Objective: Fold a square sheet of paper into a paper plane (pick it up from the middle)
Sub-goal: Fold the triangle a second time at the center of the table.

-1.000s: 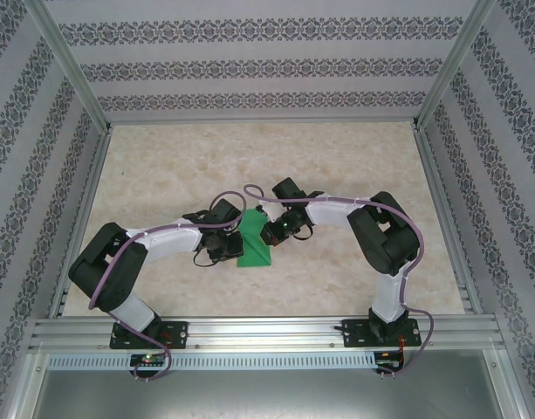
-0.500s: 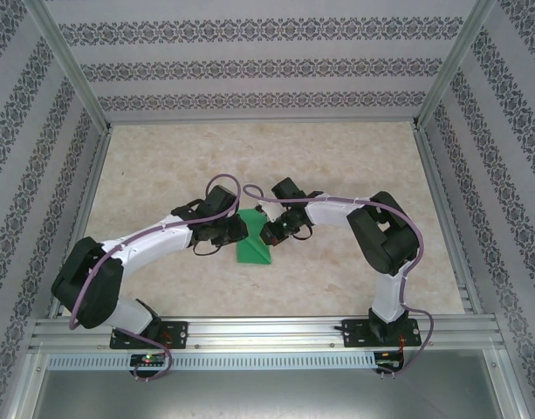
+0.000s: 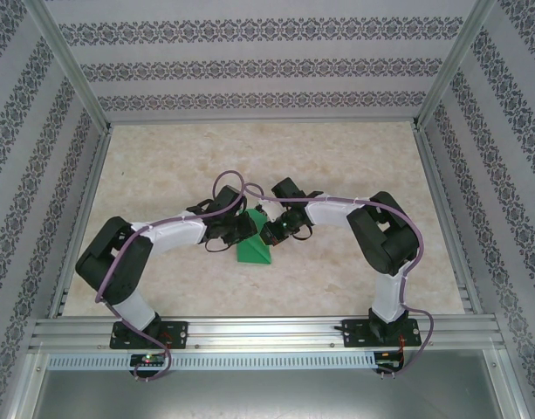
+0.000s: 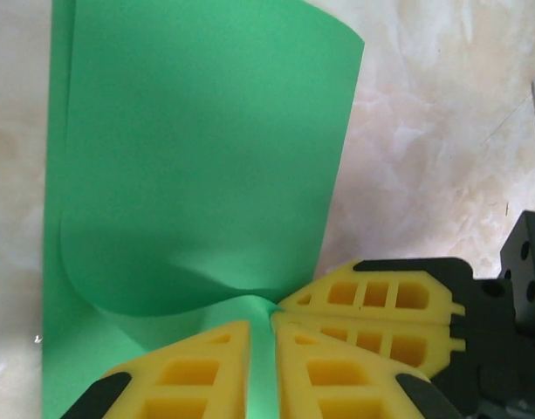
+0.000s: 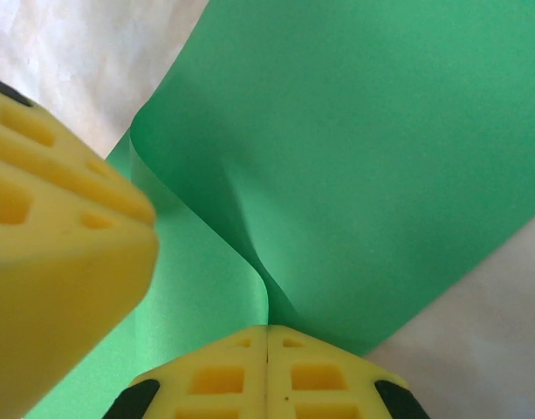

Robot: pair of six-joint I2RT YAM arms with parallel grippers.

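Top external view: left arm (image 3: 162,237) and right arm (image 3: 372,225) bend inward. Right gripper (image 5: 267,332) pinches the green paper (image 4: 206,157); whether the left gripper (image 4: 263,330) grips is indeterminate.

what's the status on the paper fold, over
Right claw shut on the square sheet of paper, doubled over, top layer bowed. Left claw beside it, narrow slit, grip unclear. No obstruction seen.

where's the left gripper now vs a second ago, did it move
Yes. The left gripper has moved away from the near rail, toward the far wall, and slightly right, closer to the right gripper.
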